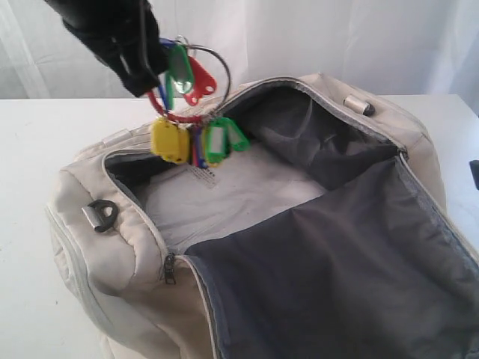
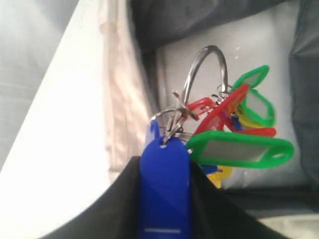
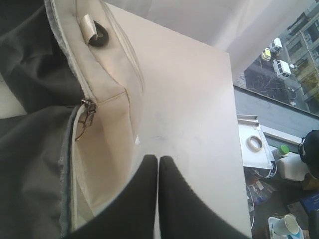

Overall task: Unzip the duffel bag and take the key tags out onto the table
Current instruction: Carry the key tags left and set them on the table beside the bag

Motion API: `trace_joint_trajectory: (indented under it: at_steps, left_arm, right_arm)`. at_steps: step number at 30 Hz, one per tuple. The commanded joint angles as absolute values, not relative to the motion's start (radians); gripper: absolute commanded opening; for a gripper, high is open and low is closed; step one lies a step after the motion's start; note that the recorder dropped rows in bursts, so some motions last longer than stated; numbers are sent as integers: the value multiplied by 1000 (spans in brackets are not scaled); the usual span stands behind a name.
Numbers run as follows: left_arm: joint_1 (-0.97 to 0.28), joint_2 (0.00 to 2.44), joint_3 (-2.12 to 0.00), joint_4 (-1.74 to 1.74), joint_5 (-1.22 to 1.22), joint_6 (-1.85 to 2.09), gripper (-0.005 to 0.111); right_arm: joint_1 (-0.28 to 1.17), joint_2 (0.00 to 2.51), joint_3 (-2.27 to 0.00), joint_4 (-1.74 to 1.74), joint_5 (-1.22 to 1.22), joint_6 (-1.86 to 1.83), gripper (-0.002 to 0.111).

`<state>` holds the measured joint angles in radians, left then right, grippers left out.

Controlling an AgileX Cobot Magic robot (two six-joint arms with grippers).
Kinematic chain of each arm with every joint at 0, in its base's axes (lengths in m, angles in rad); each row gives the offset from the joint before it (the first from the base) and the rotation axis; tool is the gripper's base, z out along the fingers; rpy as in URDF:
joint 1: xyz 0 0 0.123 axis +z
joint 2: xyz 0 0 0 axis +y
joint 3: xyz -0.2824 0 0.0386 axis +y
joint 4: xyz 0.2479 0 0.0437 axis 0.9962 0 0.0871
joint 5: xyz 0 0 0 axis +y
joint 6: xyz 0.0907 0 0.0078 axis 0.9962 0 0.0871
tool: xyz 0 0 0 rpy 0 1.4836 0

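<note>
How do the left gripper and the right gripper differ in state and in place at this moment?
The left gripper is shut on the blue tag of the key tags, while the right gripper is shut on nothing. The left gripper hangs above the open duffel bag; the right gripper is at the bag's outer side, partly over the table. Both have dark fingers.

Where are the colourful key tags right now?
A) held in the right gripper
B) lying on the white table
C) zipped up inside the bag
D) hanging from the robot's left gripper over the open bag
D: the key tags dangle from the left gripper, which pinches a blue tag, above the unzipped duffel bag.
</note>
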<state>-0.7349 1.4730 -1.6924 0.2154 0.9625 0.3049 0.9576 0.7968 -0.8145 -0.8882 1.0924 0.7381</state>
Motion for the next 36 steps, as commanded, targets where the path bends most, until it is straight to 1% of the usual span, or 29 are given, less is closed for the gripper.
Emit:
trace_joint_trajectory:
  at_steps: [1, 5, 11, 14, 18, 26, 31, 33, 36]
  left_arm:
    - [-740, 1402, -1689, 360, 1075, 221, 0]
    - [-740, 1382, -1689, 537, 1207, 123, 0]
    - [-733, 1380, -1689, 633, 1221, 99, 0]
    - [-698, 1386, -1689, 661, 1221, 27, 0]
    - [-621, 1388, -1671, 699, 1221, 0, 0]
    - [-476, 1388, -1521, 557, 1220, 0, 0]
    - [-420, 1390, -1373, 499, 1081, -68, 0]
    - [-398, 1390, -1271, 475, 979, -123, 0]
    - [-396, 1397, -1199, 463, 865, -187, 0]
  right_arm:
    - [956, 790, -814, -892, 1092, 738, 1]
    - [956, 790, -814, -892, 1092, 738, 1]
    - [956, 790, -814, -890, 1092, 738, 1]
    - [956, 790, -814, -890, 1092, 738, 1]
    - [956, 790, -814, -890, 1092, 738, 1]
    - [956, 790, -814, -890, 1092, 738, 1]
    - [956, 790, -814, -890, 1092, 738, 1]
    - [956, 790, -814, -890, 1092, 738, 1]
    - [956, 790, -814, -890, 1092, 738, 1]
